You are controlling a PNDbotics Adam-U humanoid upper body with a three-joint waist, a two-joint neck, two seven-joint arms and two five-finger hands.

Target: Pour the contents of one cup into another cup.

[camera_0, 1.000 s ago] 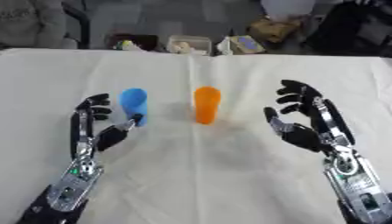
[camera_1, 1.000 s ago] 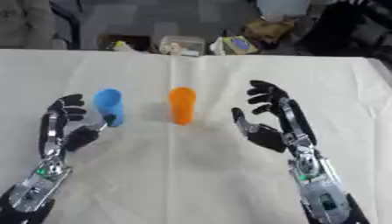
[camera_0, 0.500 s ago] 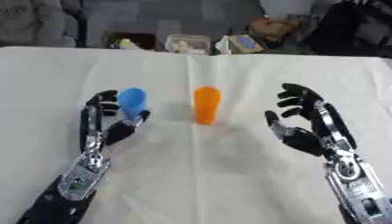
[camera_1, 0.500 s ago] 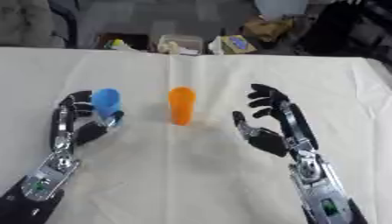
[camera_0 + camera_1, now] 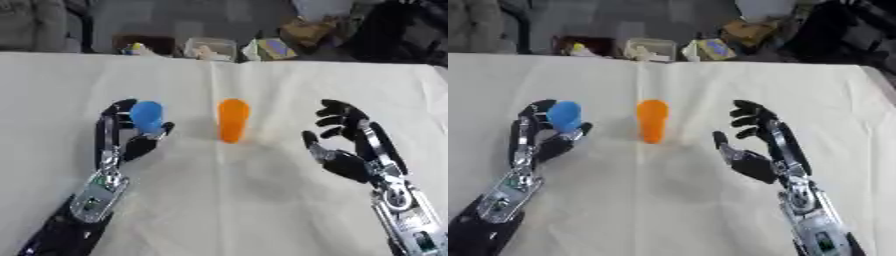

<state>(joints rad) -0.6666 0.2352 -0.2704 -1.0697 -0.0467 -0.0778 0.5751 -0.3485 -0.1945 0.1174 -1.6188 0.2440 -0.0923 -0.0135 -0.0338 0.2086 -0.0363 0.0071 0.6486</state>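
Observation:
A blue cup (image 5: 146, 116) stands upright on the white table (image 5: 227, 210), left of centre. My left hand (image 5: 129, 148) reaches in from the lower left and wraps it: fingers curl behind its left side and the thumb lies against its right side. An orange cup (image 5: 233, 120) stands upright a short way to the right, untouched. My right hand (image 5: 352, 161) hovers to the right of the orange cup, apart from it, palm facing left with its fingers spread open and holding nothing.
Beyond the table's far edge lie a clear plastic container (image 5: 210, 49), a small box (image 5: 278, 48) and other clutter. Both forearms enter from the lower corners.
My left hand has moved forward and to the right and closed around the blue cup. The right hand has stayed open in nearly the same spot.

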